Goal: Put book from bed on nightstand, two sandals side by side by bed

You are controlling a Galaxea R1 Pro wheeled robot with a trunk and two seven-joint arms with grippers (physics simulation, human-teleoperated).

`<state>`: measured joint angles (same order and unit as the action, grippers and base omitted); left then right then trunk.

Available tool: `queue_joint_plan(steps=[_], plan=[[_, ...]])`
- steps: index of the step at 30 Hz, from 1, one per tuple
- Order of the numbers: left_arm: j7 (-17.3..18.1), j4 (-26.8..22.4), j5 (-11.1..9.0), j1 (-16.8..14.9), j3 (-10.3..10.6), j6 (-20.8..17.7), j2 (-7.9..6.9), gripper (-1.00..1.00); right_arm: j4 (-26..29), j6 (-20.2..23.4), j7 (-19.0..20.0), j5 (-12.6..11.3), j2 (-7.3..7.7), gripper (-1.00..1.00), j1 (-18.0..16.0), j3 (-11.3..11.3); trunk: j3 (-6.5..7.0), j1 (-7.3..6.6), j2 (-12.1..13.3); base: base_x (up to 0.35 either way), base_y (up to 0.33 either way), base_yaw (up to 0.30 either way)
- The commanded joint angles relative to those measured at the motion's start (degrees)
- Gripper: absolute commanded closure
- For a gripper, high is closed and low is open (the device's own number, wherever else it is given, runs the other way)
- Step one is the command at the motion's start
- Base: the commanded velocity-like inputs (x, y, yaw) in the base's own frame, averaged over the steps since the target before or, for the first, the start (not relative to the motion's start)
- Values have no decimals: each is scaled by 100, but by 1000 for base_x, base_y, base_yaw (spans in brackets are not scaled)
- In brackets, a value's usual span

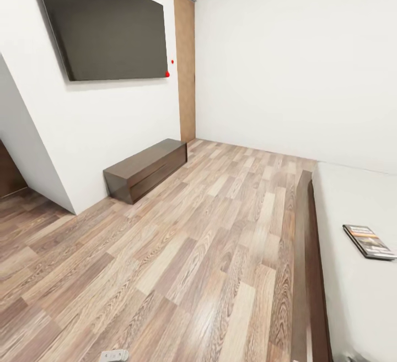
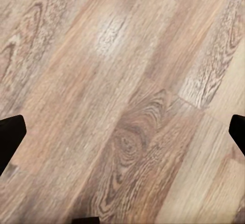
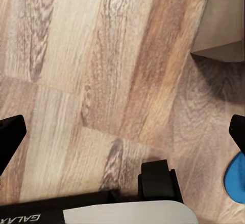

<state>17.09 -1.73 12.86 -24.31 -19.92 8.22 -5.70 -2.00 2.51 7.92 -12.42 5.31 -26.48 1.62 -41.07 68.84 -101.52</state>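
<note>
While both grippers, left gripper and right gripper, hang wide open over the floor, the book lies at the right edge on the bed, probably light, thin and bendable, best pinched at its free edge.

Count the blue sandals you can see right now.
1, and only part of it: a blue sandal on the wood floor at the edge of the right wrist view. The other may be out of view.

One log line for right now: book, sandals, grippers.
book: on bed | sandal: blue edge on floor | left gripper: open, empty | right gripper: open, empty
</note>
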Motion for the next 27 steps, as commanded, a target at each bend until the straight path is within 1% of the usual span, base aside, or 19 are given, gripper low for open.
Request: queue_joint_plan(steps=[1,27], plan=[[14,6,59,-4,-48,22,-1,-100,-11,9,25,-42,3,-100,-7,13,14,-23,39,0,0,0],[14,6,59,-4,-47,22,-1,-100,-11,6,25,-42,2,-100,-7,13,480,-594,1082,0,0,0]])
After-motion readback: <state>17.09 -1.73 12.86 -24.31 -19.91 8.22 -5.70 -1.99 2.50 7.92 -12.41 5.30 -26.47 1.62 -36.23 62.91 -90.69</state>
